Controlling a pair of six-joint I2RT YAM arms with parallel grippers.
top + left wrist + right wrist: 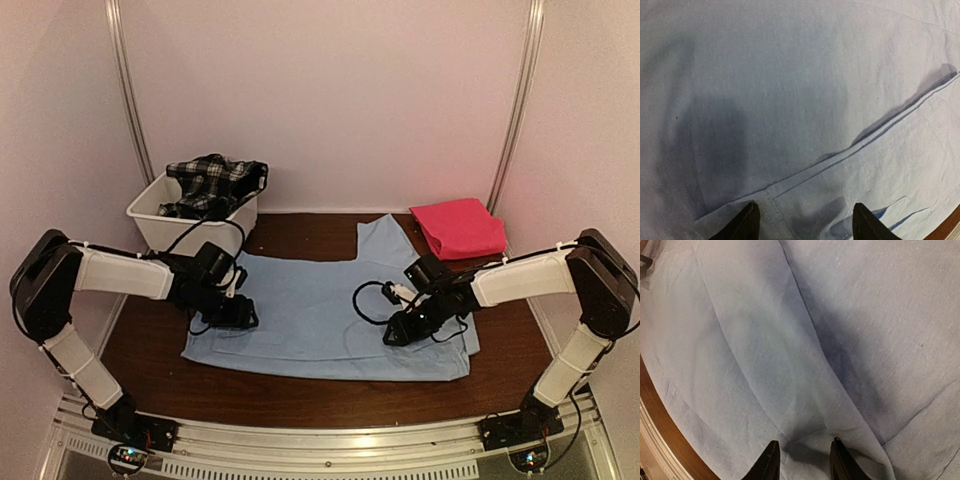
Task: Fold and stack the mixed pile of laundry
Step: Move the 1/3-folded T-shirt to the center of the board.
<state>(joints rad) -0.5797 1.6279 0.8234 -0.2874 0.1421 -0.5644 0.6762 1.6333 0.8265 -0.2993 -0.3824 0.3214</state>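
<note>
The light blue shirt (320, 300) lay spread flat across the middle of the brown bench (300, 400), with one sleeve reaching toward the back wall. Both arms reached inward over it.

The left end effector (240, 318) sat low on the shirt's left part. In the left wrist view its fingers (746, 224) stood wide apart with nothing between them, above a stitched seam (860, 145) slanting across the cloth.

The right end effector (395, 335) was down on the shirt's right part. Its fingers (767, 462) stood closer together, and a raised crease (740, 355) of the shirt ran into the gap. They were not gripping the crease. A loop of black cable (362, 300) from the right arm lay over the shirt just beside that end effector.

The pink-red cloth (460, 228) lay folded at the back right, just beside the sleeve and apart from both arms. The plaid garment (212, 180) was heaped in the white tub (150, 218) at the back left, spilling over its rim. The tub stood close behind the left forearm.
</note>
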